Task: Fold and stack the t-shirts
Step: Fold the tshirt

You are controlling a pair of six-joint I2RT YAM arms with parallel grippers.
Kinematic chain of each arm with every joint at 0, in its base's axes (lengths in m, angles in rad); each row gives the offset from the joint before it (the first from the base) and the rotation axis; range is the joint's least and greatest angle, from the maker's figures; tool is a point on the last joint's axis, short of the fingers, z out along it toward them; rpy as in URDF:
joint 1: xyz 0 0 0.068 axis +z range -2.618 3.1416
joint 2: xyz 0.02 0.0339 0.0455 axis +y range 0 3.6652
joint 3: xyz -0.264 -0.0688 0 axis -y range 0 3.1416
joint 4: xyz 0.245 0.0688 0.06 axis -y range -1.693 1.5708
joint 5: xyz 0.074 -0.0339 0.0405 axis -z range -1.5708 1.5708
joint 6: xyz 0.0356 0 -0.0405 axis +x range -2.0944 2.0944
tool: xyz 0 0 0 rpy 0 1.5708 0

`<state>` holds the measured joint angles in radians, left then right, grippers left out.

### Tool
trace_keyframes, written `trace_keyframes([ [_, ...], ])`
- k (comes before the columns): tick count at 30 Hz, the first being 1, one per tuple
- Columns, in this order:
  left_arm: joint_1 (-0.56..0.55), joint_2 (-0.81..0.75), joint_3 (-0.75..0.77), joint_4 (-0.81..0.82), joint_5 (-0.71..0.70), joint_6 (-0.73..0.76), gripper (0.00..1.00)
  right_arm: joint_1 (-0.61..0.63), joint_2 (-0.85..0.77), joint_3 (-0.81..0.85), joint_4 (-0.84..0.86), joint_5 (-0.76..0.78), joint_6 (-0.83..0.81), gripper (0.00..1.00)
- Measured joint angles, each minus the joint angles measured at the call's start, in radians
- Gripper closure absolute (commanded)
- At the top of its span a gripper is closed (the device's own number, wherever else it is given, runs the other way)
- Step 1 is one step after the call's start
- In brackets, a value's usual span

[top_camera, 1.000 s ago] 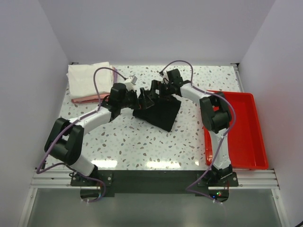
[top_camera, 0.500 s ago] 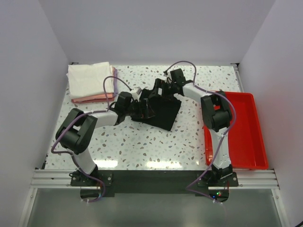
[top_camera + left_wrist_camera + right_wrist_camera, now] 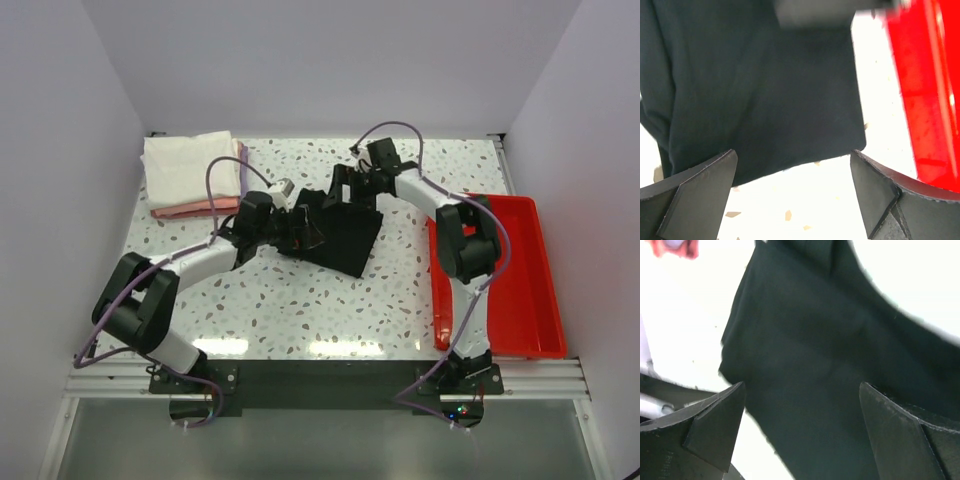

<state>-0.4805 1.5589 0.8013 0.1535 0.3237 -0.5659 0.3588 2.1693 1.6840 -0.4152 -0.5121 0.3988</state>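
1. The left tool (image 3: 792, 165) is spread wide. Its two dark fingers (image 3: 695, 195) sit in the bottom corners of the left wrist view with nothing pinched between them.
2. Just beyond those fingers lies the lower edge of the black t-shirt (image 3: 765, 90), which fills the upper left of that view. Whether the tool touches the cloth I cannot tell.
3. The right tool (image 3: 802, 400) is also spread and empty, and black cloth covers most of its view.
4. In the top view both tools meet at the centre of the frame, the left at the shirt's left side and the right at its upper edge.
5. The black t-shirt rests as a partly folded dark shape on the speckled counter (image 3: 300, 300).
6. In the upper left of the frame sits a stack: a folded white t-shirt (image 3: 185, 165) on a pink t-shirt (image 3: 185, 211), with a lavender t-shirt (image 3: 243, 160) showing at the right edge.
7. A red tray (image 3: 520, 300) lies along the right side, apart from the black shirt.
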Motion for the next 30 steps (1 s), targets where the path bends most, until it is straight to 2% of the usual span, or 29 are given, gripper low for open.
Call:
trace_keyframes([
  [4,0.0,-0.011,0.067,-0.013,-0.028,0.0,0.0,-0.001,-0.207,-0.206,0.034,-0.032,0.016,0.01],
  [9,0.003,0.068,0.132,-0.002,-0.034,0.0,0.0,0.018,-0.448,-0.514,0.193,-0.101,0.103,0.01],
  [15,0.037,0.195,0.133,0.011,-0.019,-0.016,0.0,0.039,-0.456,-0.744,0.282,-0.135,0.167,0.01],
  [21,0.048,0.189,0.094,0.032,-0.018,-0.025,0.0,0.035,-0.415,-0.748,0.264,-0.124,0.152,0.01],
  [30,0.048,0.01,0.11,-0.066,-0.116,0.008,0.0,0.033,-0.47,-0.656,0.1,-0.053,0.045,0.01],
])
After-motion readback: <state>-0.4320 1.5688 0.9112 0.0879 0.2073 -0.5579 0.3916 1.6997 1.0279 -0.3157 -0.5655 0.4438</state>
